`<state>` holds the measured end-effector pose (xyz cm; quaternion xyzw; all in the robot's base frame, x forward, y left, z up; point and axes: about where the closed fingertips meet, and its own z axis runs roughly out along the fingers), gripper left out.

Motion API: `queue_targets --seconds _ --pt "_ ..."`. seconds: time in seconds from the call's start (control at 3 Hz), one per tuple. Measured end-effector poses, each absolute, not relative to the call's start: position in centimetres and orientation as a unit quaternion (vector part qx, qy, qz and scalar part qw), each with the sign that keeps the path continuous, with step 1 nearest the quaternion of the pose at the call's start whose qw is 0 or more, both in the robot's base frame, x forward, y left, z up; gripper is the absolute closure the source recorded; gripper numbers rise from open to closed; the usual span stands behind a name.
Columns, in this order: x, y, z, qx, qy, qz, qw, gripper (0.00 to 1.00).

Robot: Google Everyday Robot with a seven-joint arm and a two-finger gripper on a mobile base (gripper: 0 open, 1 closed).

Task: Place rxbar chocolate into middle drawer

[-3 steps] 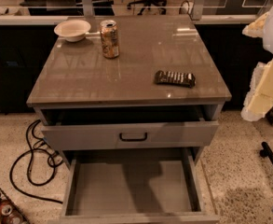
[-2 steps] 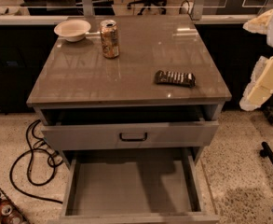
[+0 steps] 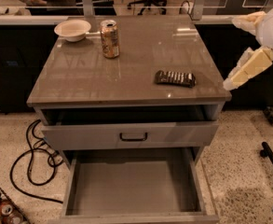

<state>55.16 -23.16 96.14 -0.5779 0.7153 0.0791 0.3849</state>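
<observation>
A: Where's the gripper?

B: Far right of the view, off the cabinet's right side, in the air, well above the cabinet top. It's clear of the edge and touching nothing.

A: Fingers?

B: Spread wide, pale yellow, tips pointing toward the cabinet. Only dark background shows between them.

A: And the rxbar chocolate?

B: Lying flat on the cabinet top, near the front right corner. It's left of the lower fingertip at approx the same height in view, near but apart. Dark wrapper, pale stripes, long side running left-right.

A: Middle drawer?

B: Pulled out, below and left of the fingers, well apart from them. Its plain grey floor is showing. It's also straight below the bar, w/ the drawer with the black handle in between; that one's out only a little.

A: Anything else?

B: A gold-tan can stands upright, further left of the fingers than the bar and toward the back. A white bowl sits just beyond it at the back left corner. A black cable loops on the floor on the side away from the fingers.
</observation>
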Motion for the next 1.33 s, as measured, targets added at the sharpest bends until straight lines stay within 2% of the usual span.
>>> queue_targets --seconds 0.67,1.33 --pt "59.1 -22.7 91.8 -0.535 0.706 0.173 0.431 0.00" --pt "60.5 -22.4 89.7 -0.524 0.702 0.195 0.441 0.00"
